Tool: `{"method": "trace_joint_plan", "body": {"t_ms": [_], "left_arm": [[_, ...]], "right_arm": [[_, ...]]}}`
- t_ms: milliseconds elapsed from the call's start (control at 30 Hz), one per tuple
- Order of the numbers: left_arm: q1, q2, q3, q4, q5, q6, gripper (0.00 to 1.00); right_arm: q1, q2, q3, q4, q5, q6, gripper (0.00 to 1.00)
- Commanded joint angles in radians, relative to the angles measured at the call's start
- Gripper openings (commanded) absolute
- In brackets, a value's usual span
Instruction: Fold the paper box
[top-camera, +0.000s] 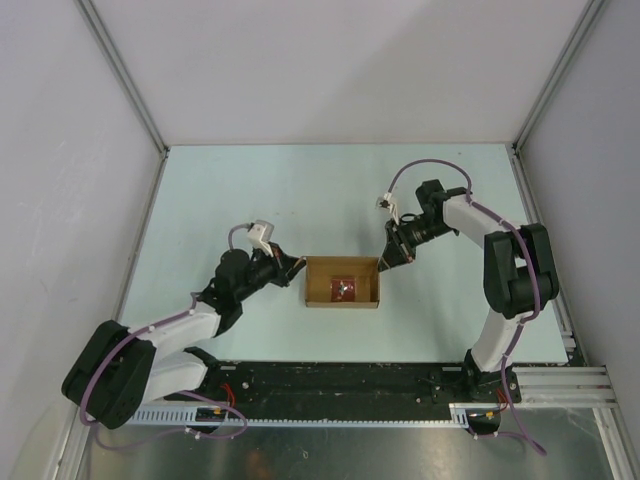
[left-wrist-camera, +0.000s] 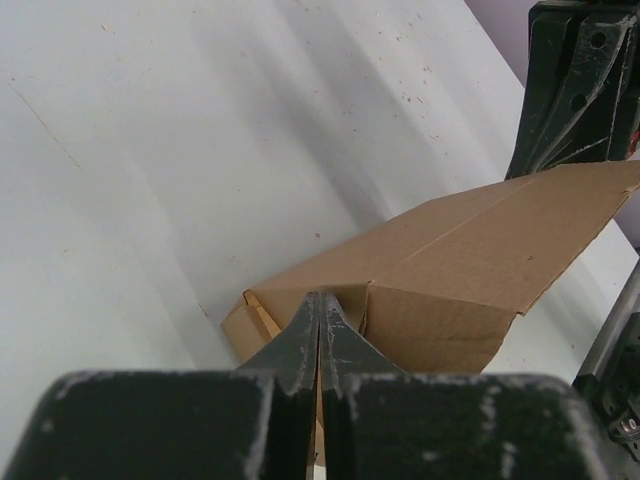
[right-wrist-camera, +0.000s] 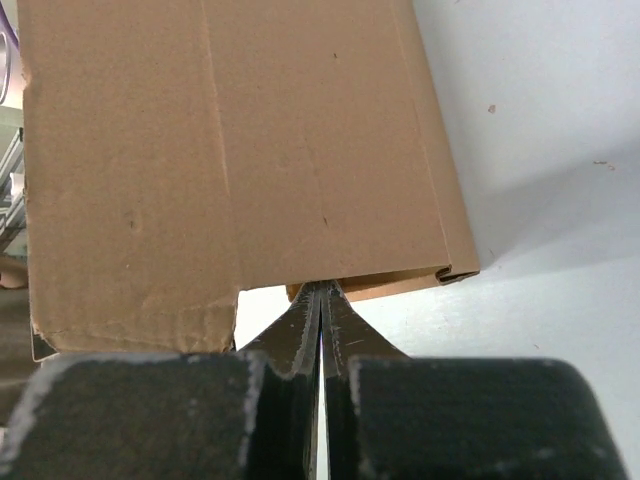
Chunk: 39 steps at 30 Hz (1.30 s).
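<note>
since the paper box (top-camera: 318, 285) stands as a plain brown, open-topped tray near the middle of the table (top-camera: 250, 190), with creased panels raised and a small red packet (top-camera: 343, 290) lying inside, the step in hand looks like tucking its end walls and flaps home. the left gripper (top-camera: 297, 266) at the box's 9 o'clock end and the right gripper (top-camera: 385, 262) at its 2 o'clock corner both have their fingers pressed tight together, tips against the cardboard edges with nothing plainly pinched. the next move probably calls for steady, opposed pushes along the fold lines, so the light box neither slides nor buckles.
</note>
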Motion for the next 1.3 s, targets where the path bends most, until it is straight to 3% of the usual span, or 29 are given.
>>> {"method": "trace_joint_plan", "body": {"t_ms": [0, 733, 1267], "left_arm": [[-0.014, 0.003, -0.003, 0.038, -0.002, -0.02, 0.0], [-0.03, -0.037, -0.113, 0.055, -0.041, -0.042, 0.0], [-0.088, 0.049, -0.069, 0.092, -0.044, -0.046, 0.0]], "right_arm": [[0.015, -0.01, 0.003, -0.04, -0.03, -0.049, 0.0], [0.012, 0.05, 0.003, -0.147, 0.003, -0.167, 0.0], [0.018, 0.045, 0.003, -0.162, -0.029, -0.177, 0.0]]}}
